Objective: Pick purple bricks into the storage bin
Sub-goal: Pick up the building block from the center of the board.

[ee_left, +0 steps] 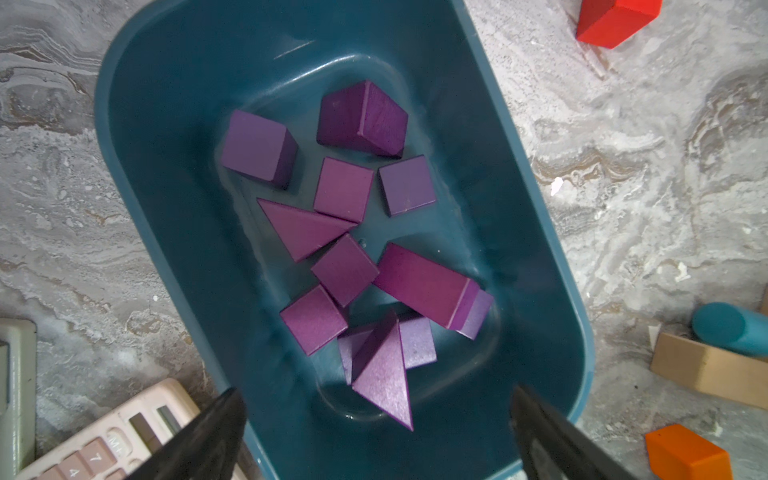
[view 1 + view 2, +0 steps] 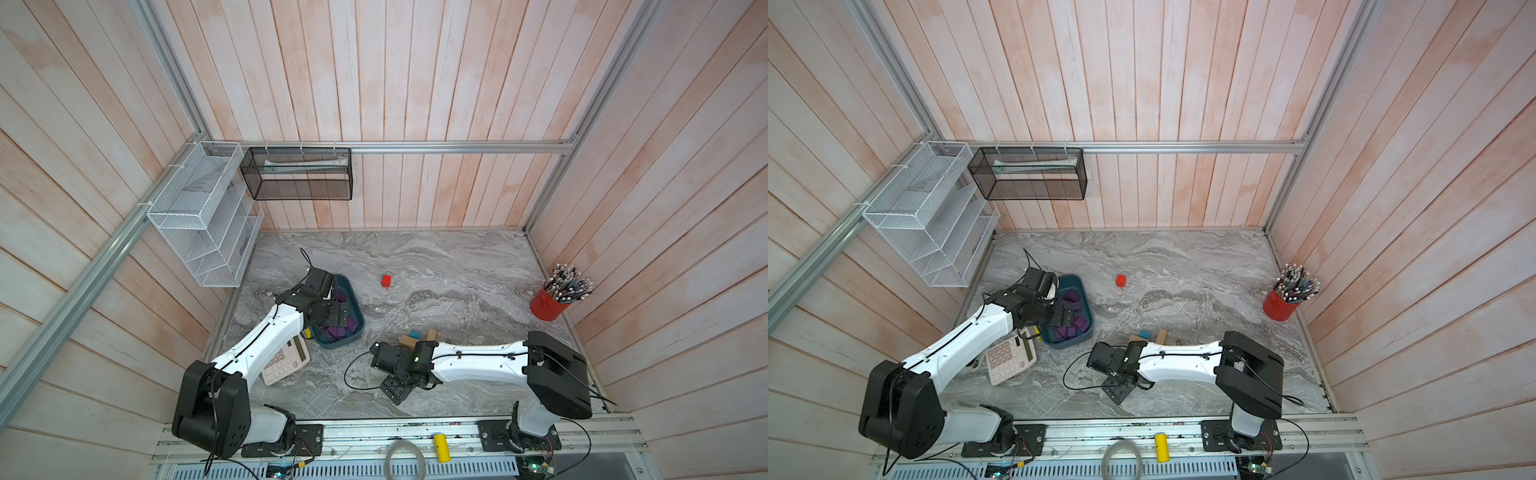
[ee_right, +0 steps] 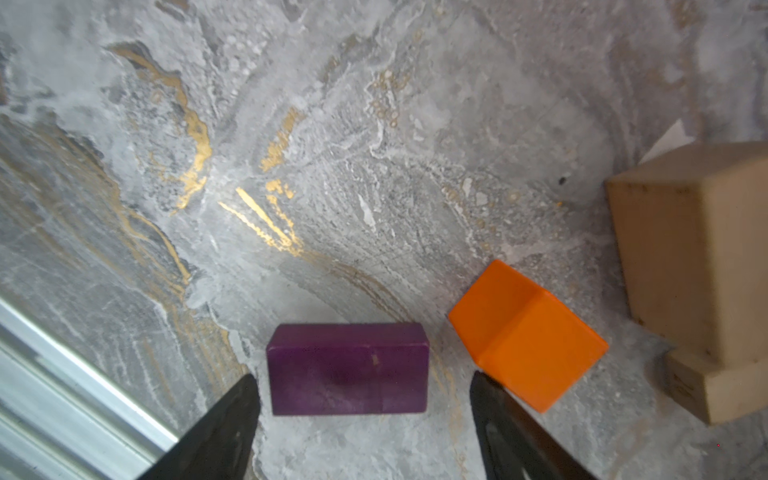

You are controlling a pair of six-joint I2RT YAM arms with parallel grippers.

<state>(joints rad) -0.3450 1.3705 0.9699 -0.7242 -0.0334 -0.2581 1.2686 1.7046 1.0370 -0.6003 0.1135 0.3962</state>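
Left gripper [image 1: 376, 397], jaws wide and empty, hangs over the storage bin [image 1: 166, 124], which holds the gathered purple bricks [image 1: 343, 189]. Right gripper [image 3: 363, 376], the nearer one, jaws wide, straddles a purple oblong brick [image 3: 347, 368] on the marble tabletop [image 3: 374, 124], the brick's long axis running finger to finger; an orange cube [image 3: 528, 332] crowds one finger.

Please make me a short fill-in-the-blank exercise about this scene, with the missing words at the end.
1. The open right claw straddles a purple brick; the cube beside that brick is ____.
2. The open left claw hangs above the storage bin; all bricks inside it are ____.
3. The pens stand in a cup of ____ colour.
4. The pink device with number keys beside the bin is a ____.
Missing words: orange, purple, red, calculator.
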